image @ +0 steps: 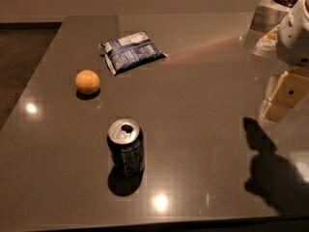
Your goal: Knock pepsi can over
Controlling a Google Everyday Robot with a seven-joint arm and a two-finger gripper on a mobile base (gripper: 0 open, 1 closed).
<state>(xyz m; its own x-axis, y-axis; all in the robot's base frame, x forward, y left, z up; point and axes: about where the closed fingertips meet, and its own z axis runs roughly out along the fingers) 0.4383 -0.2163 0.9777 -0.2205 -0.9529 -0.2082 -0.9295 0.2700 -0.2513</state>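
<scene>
As you scan outward from the lower centre, log these:
pepsi can (126, 149): lower centre of frame, standing upright on the table (203, 144); silver top faces up with the tab hole open, and its shadow pools at the base.
gripper (282, 98): right edge of frame at mid-height, cream-coloured, well apart from the can; fully open.
orange ball (87, 81): left of centre, up-left of the can and apart from it.
snack bag (132, 51): upper centre, blue-and-white, lying flat, near the ball without touching it.
arm shadow (270, 178): lower right, dark on the glossy tabletop.
</scene>
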